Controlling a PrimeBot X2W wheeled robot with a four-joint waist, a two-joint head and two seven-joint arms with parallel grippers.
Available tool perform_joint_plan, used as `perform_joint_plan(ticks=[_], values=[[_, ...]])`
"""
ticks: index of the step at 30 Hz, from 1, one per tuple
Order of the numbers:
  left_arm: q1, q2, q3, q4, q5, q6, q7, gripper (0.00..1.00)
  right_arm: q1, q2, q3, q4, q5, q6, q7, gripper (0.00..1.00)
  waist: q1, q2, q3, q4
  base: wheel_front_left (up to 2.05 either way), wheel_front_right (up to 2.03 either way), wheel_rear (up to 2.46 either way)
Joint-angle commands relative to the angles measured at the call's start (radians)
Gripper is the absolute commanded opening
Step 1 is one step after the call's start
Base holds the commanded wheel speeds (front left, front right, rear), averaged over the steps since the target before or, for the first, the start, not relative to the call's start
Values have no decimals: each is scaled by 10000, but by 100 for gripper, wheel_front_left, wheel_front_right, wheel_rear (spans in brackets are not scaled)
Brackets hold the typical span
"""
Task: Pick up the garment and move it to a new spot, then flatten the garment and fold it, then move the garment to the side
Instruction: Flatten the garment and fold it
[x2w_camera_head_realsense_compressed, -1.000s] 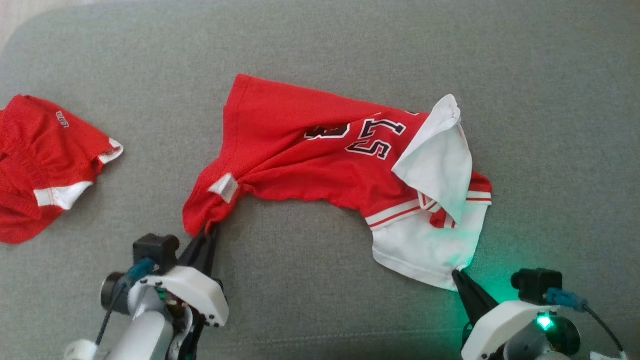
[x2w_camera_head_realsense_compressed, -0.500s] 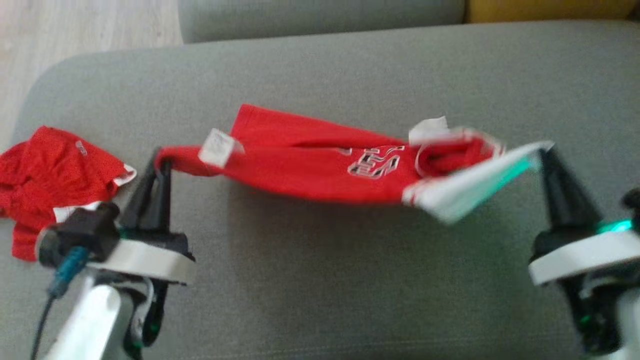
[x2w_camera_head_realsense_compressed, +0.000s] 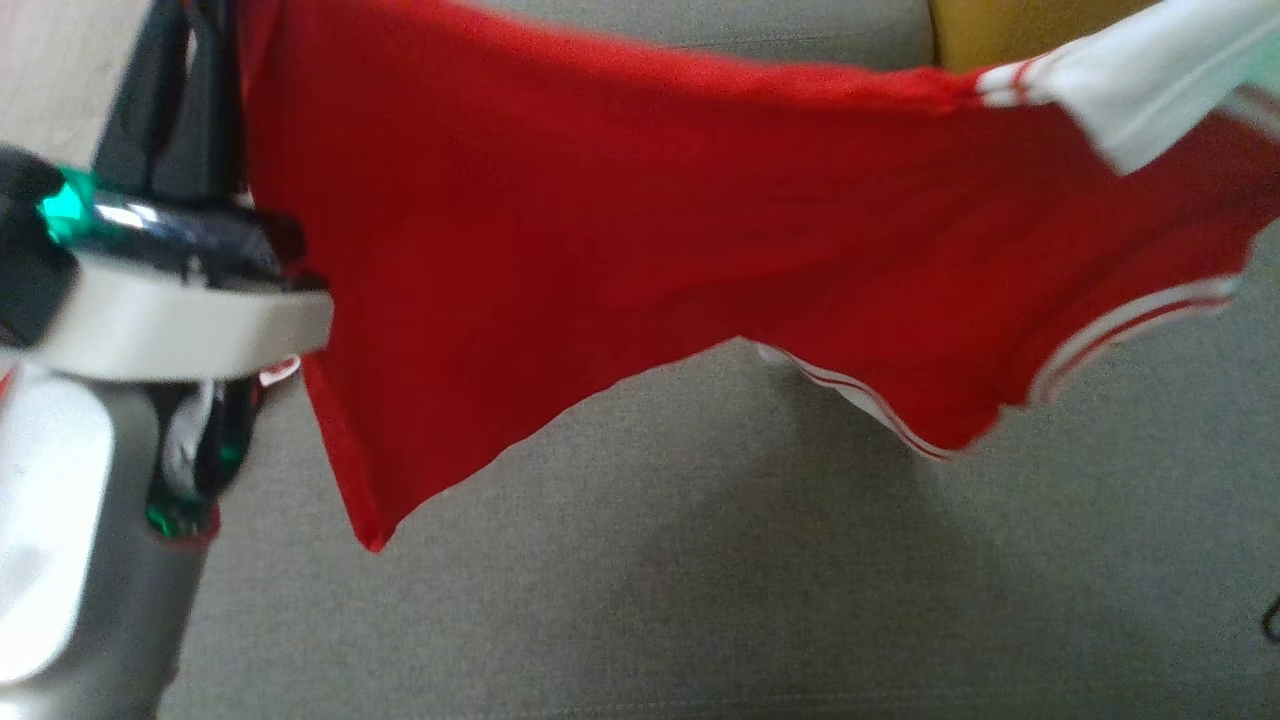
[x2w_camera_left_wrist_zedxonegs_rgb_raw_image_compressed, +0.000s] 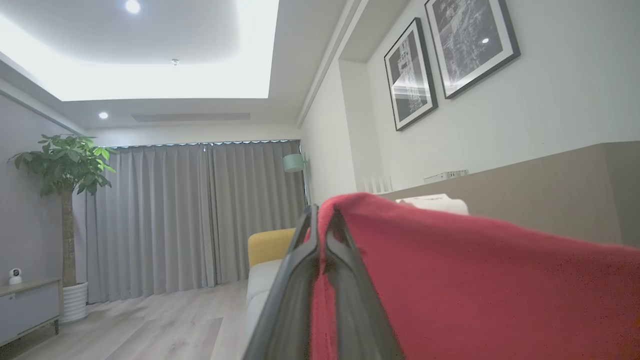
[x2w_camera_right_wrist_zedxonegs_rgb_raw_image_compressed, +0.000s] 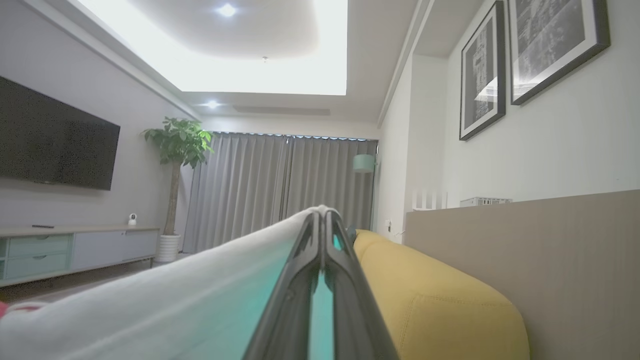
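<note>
Red garment (x2w_camera_head_realsense_compressed: 620, 230) held aloft | left end effector (x2w_camera_left_wrist_zedxonegs_rgb_raw_image_compressed: 322, 220) pinching its red edge | right end effector (x2w_camera_right_wrist_zedxonegs_rgb_raw_image_compressed: 322, 214) pinching its white edge

The garment (x2w_camera_head_realsense_compressed: 640, 230) is soft red cloth, matt and smooth, with white cloth panels and striped trim. The sofa seat (x2w_camera_head_realsense_compressed: 700, 580) is coarse, matt grey woven fabric. The left fingers (x2w_camera_left_wrist_zedxonegs_rgb_raw_image_compressed: 295, 300) and right fingers (x2w_camera_right_wrist_zedxonegs_rgb_raw_image_compressed: 290, 305) look like dark plastic with a faint sheen. The wrist shell (x2w_camera_head_realsense_compressed: 170, 330) is smooth white plastic. The yellow cushion (x2w_camera_right_wrist_zedxonegs_rgb_raw_image_compressed: 440, 310) is grainy fabric.

One held garment (x2w_camera_head_realsense_compressed: 640, 230), two pincers (x2w_camera_left_wrist_zedxonegs_rgb_raw_image_compressed: 320, 220) (x2w_camera_right_wrist_zedxonegs_rgb_raw_image_compressed: 324, 216), two pictures (x2w_camera_left_wrist_zedxonegs_rgb_raw_image_compressed: 411, 75) (x2w_camera_left_wrist_zedxonegs_rgb_raw_image_compressed: 471, 45)
</note>
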Motion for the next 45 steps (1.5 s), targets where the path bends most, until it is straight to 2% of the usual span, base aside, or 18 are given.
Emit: perform_joint_plan(ticks=[1,7,13,21,22,28,35,41,45], values=[[-804,247,435,-219,50,-87,105,0,-593,-184,80,-236,128,-9,112,0,0,0,55,-32,0,0,0],[-2047,46,264,677,-285,-474,350,0,-1878,-233,315,585,481,-9,57,0,0,0,447,-161,0,0,0],[-3623,-452,131,2754,-513,-769,126,0,-3894,-320,1169,2378,812,-9,-295,0,0,0,1032,-146,0,0,0],[-6383,-1201,66,6480,-568,-1307,-951,0,-7398,-226,2443,6011,1156,-9,-1807,0,0,0,1715,14,0,0,0],[-7029,-1343,73,7346,-529,-1440,-1156,0,-8178,-128,2730,6982,1169,-9,-2279,0,0,0,1820,19,0,0,0],[-8209,-1648,334,9322,-583,-1965,-1418,0,-9856,480,3736,9663,1432,-9,-3333,0,0,0,2392,-239,0,0,0],[-7508,-1940,849,10599,-415,-2307,-1432,0,-9491,1095,5112,12014,2271,-9,-3906,0,0,0,3362,-482,0,0,0],[-6312,-2358,1189,11127,-280,-2467,-1434,0,-8234,1294,5814,12948,3039,-9,-4326,0,0,0,3729,-448,0,0,0],[-5419,-2592,1493,11281,-235,-2640,-1434,0,-7160,1236,6009,13099,3645,-9,-4656,0,0,0,3862,-336,0,0,0]])
